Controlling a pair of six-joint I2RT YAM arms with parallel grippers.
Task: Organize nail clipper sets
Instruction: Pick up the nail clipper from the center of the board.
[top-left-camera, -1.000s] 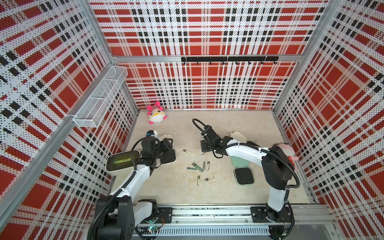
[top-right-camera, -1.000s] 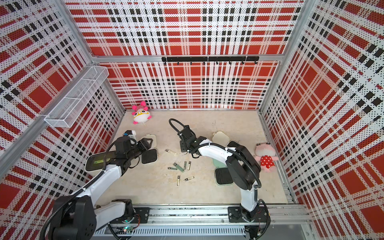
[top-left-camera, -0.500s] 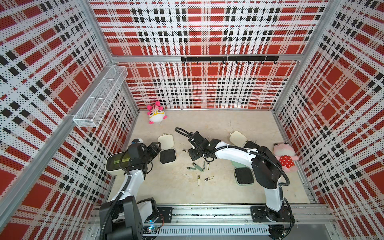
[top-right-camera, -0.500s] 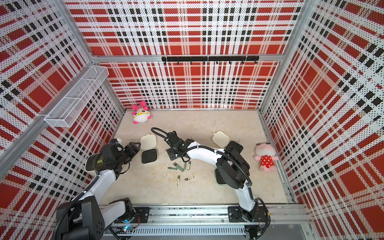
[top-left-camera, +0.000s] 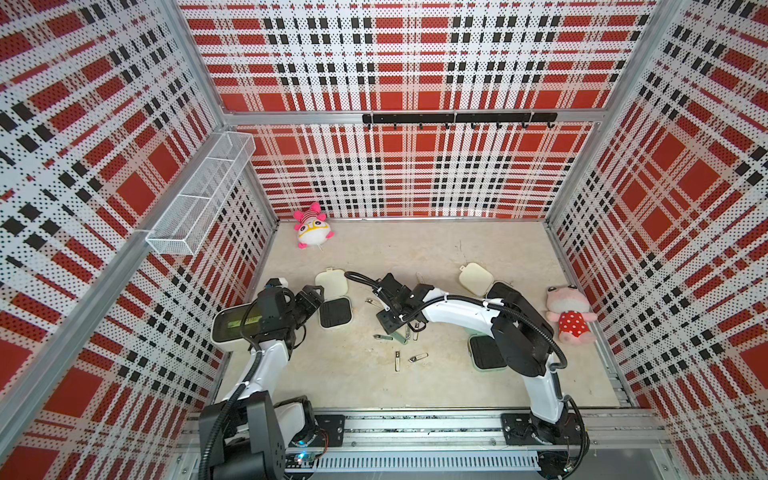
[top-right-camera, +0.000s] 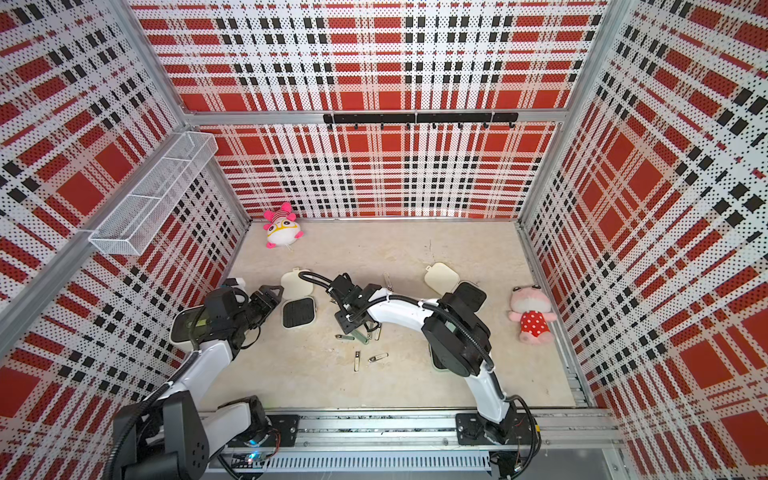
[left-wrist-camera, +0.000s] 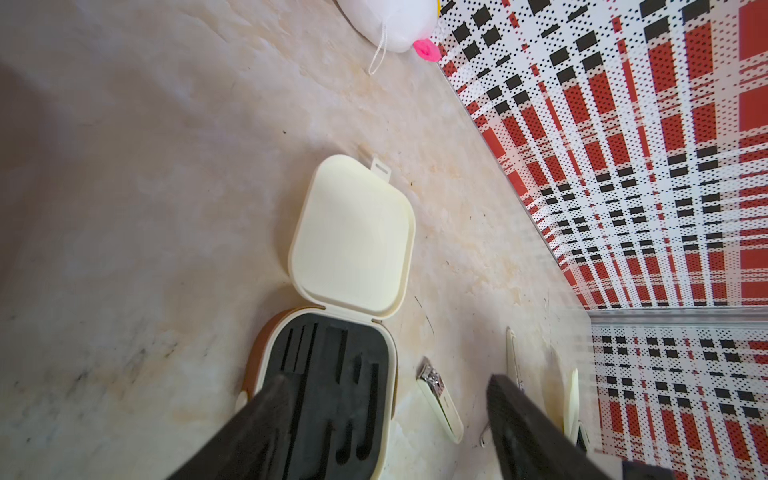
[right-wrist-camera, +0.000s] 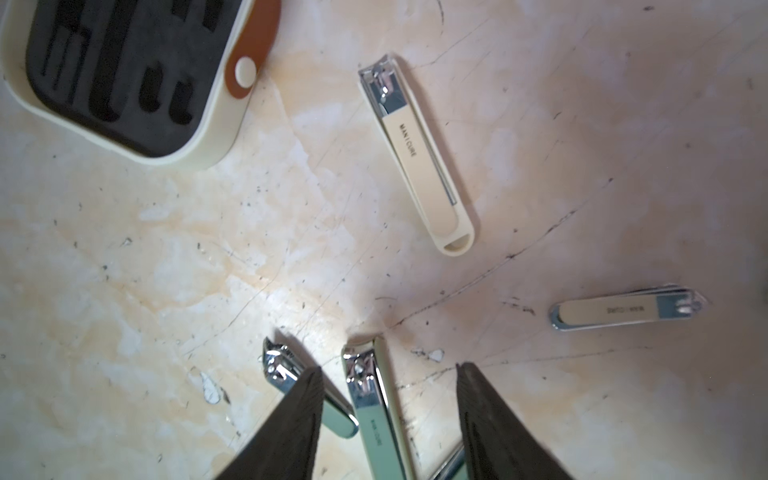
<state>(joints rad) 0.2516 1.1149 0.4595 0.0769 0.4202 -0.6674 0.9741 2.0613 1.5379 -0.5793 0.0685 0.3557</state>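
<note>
An open cream case lies at the left, its lid (top-left-camera: 331, 282) flat and its black tray (top-left-camera: 336, 312) empty. My left gripper (top-left-camera: 309, 301) hovers open just left of it; in the left wrist view the open gripper (left-wrist-camera: 388, 378) spans the tray (left-wrist-camera: 328, 382) and a cream clipper (left-wrist-camera: 440, 399). My right gripper (top-left-camera: 390, 328) hangs open over loose clippers (top-left-camera: 384, 337) mid-floor. In the right wrist view the gripper (right-wrist-camera: 388, 368) straddles a mint clipper (right-wrist-camera: 374, 415) without touching it. Another mint clipper (right-wrist-camera: 286, 370) lies under one finger. A second cream case (top-left-camera: 476, 279) and a mint case's tray (top-left-camera: 484, 351) lie partly under the right arm.
Two more clippers (top-left-camera: 397, 360) lie nearer the front, and cream clippers (right-wrist-camera: 415, 153) lie beside the left case. A larger cream box (top-left-camera: 237, 324) stands behind the left arm. Plush toys sit at the back left (top-left-camera: 312, 230) and the right wall (top-left-camera: 569, 316). A wire basket (top-left-camera: 203, 195) hangs on the left wall.
My left gripper opened, let go of the cream case, pulled back, then stayed still; the case lies open. My right arm swung left and forward over the loose clippers.
</note>
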